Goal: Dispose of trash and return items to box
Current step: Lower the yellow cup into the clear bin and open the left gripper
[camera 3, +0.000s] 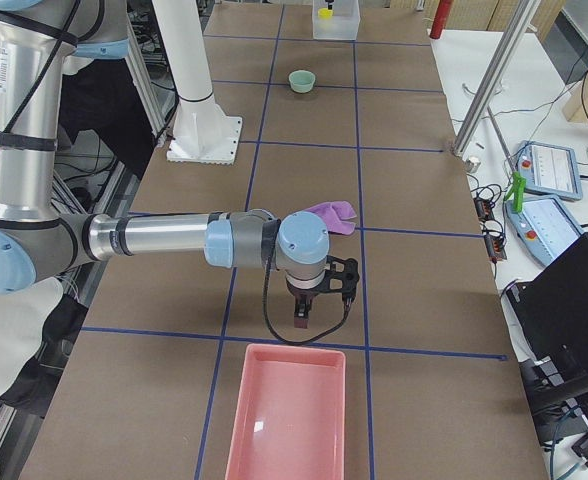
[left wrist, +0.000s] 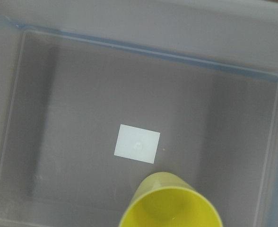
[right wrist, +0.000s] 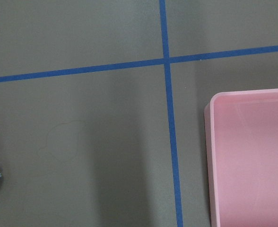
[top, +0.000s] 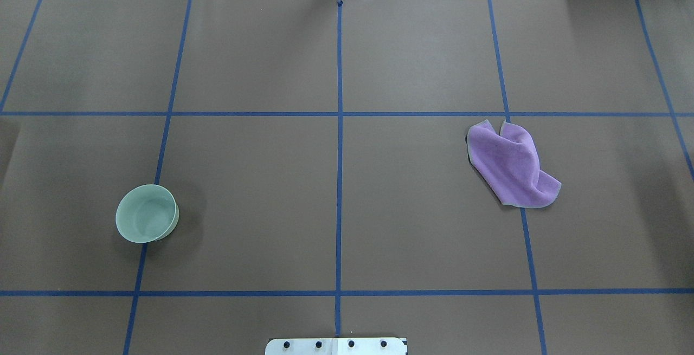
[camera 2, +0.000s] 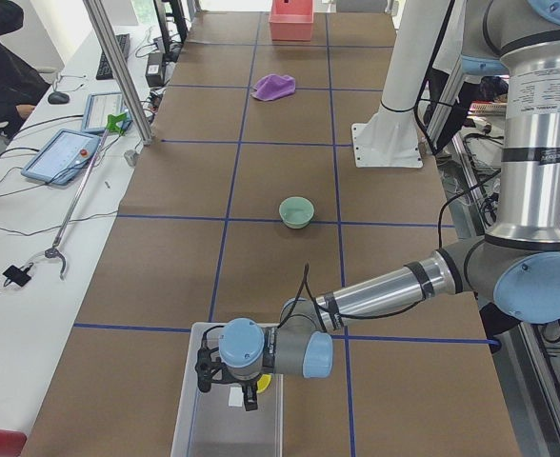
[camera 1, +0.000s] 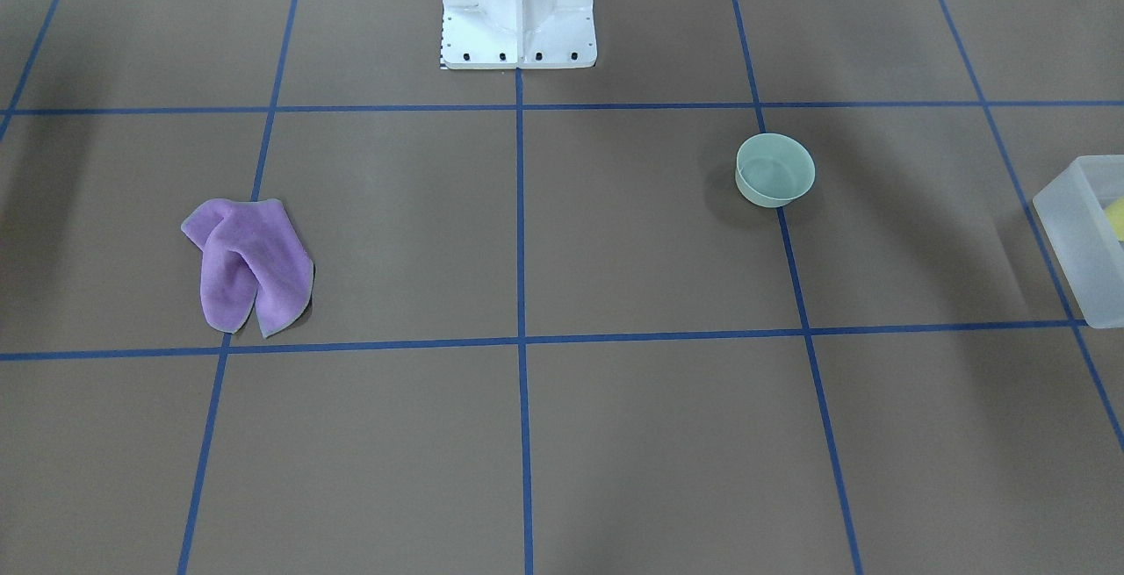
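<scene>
- Left claw [camera 2: 243, 394] hangs over the clear box [camera 2: 189, 419] at the worktop's [top: 260, 181] left end; clenched or released, I cannot tell.
- Yellow cup [left wrist: 172, 204] sits inside that box, near a white label [left wrist: 137, 144].
- Right claw [camera 3: 301, 318] hovers between purple cloth [top: 512, 165] and pink tray [camera 3: 246, 420]; grip state, cannot tell either.
- Green bowl [top: 146, 213] stands upright on the left half, well apart from the cloth.

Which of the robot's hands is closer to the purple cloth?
The right. The right hand hangs close by the purple cloth; the left hand is far off, over the clear box.
</scene>
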